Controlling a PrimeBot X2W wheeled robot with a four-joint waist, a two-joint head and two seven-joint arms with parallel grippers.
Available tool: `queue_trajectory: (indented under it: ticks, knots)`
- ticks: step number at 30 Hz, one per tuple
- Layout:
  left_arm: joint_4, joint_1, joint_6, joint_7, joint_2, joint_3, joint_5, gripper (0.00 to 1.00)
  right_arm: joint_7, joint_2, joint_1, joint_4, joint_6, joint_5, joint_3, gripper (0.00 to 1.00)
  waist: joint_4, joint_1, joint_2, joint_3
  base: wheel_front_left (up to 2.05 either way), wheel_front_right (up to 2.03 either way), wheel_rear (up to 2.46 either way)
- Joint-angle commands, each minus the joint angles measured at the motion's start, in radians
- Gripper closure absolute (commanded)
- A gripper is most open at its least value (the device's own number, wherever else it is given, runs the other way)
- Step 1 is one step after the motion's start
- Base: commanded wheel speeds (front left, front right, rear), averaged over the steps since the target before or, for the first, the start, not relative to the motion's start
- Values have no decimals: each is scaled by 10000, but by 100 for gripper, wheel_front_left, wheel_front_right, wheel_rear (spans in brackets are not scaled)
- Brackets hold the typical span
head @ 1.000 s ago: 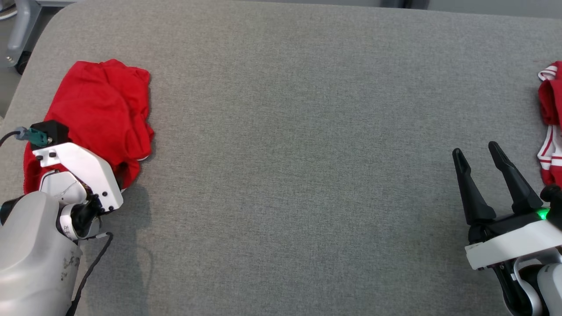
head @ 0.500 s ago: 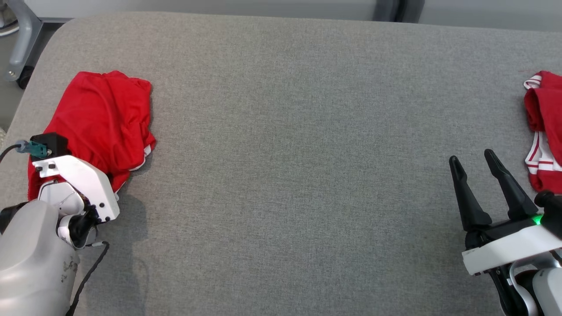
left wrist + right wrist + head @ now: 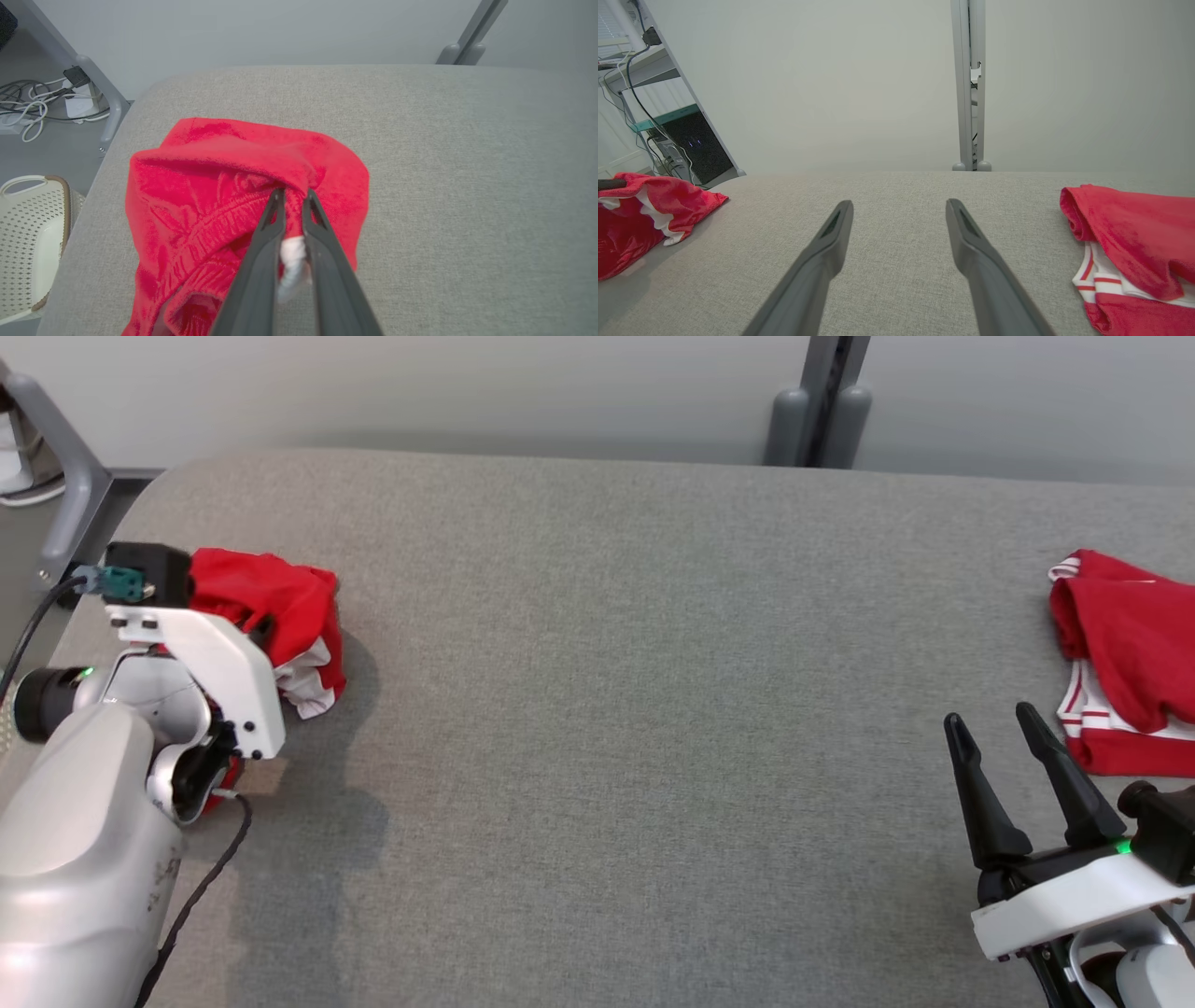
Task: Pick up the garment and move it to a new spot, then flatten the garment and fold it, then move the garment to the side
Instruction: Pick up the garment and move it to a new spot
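Change: since a second ago the left gripper [image 3: 292, 196] has shut on the red garment [image 3: 280, 597], which lay in a crumpled heap and is now bunched and drawn upward; the head camera has also tilted up.
Left jaws: nearly together, clamped on a fold of red cloth, a white scrap showing between the fingers.
Right jaws: right gripper [image 3: 989, 717] wide apart, nothing between, above bare cloth at the near right.
Garment location: left end of the grey table [image 3: 635, 709], near its edge, hanging from the left gripper; whether its lower part touches the table I cannot tell.
Step in hand: pick-up; grip made, lift begun.
Next move, judged: raise until trailing cloth clears, then carry toward the open middle.
Count: grippers, two; red garments, two, counting the striped garment [image 3: 1130, 653] lying at the right end; white basket [image 3: 28, 242], one.
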Motion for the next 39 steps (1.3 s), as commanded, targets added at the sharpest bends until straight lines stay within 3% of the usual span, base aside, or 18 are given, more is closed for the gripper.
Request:
queue_trajectory:
  ticks: [1, 13, 21, 28, 35, 39]
  knots:
    - [-234, -125, -31, -5, 1, -54, 92, 100, -64, 18, 128, 35, 8, 62, -29, 0, -145, 0, -1, -218, 0, 0, 0]
    - [-3751, 487, 44, 1204, -142, -867, 116, 100, -262, 345, 602, 296, 8, 125, -204, 0, -1165, 0, -1, -1314, 0, 0, 0]
    - [-5687, 216, 2, 1991, -1176, -1626, -198, 100, -277, 389, 882, 344, 8, 103, -409, 0, -1687, 0, -1, -1647, 0, 0, 0]
    - [-6819, 85, 203, 1839, -2132, -1681, -693, 100, -263, 318, 903, 264, 8, 64, -707, 0, -2024, 0, -1, -1606, 0, 0, 0]
    - [-6294, 1781, 759, 1310, -1830, -1391, -875, 100, -141, 275, 1026, 226, 8, 45, -873, 0, -2180, 0, -1, -1503, 0, 0, 0]
    - [-5156, 2925, 1019, 576, -1097, -1348, -305, 100, -24, 211, 1075, 180, 6, 7, -929, 0, -2136, 0, -1, -1434, 0, 0, 0]
